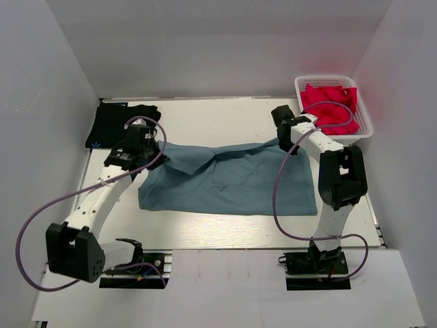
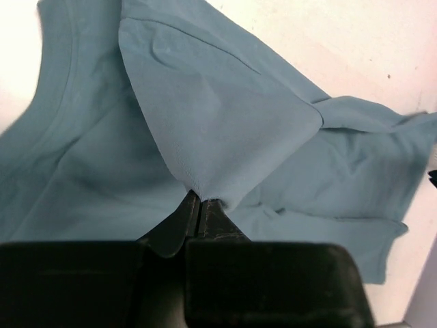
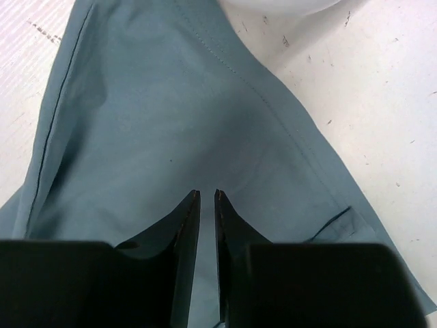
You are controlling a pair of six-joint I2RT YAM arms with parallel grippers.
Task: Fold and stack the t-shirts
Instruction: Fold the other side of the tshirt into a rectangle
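Top view: a dusty blue-grey t-shirt (image 1: 229, 181) lay spread across the middle of the white table (image 1: 225, 113), its far edge drawn up in folds between the two arms. A black t-shirt (image 1: 116, 123) lay folded in the far left corner, apart from the blue-grey one, with a small blue mark (image 1: 102, 145) at its near edge. A white basket (image 1: 365, 130) holding red cloth (image 1: 331, 102) stood at the far right corner.

The left gripper (image 1: 149, 140) was at the far left corner of the blue-grey shirt, just beside the black one. The right gripper (image 1: 287, 142) was at the shirt's far right edge, near the basket.

Left wrist view: the left gripper (image 2: 199, 198) was clenched on a bunched fold of the blue-grey t-shirt (image 2: 225, 116), the cloth fanning out from the fingertips above the rest of the shirt.

Right wrist view: the right gripper (image 3: 206, 195) was open a narrow slit, hovering over the blue-grey t-shirt (image 3: 171, 116) near a stitched hem, with bare table (image 3: 382, 82) to the right.
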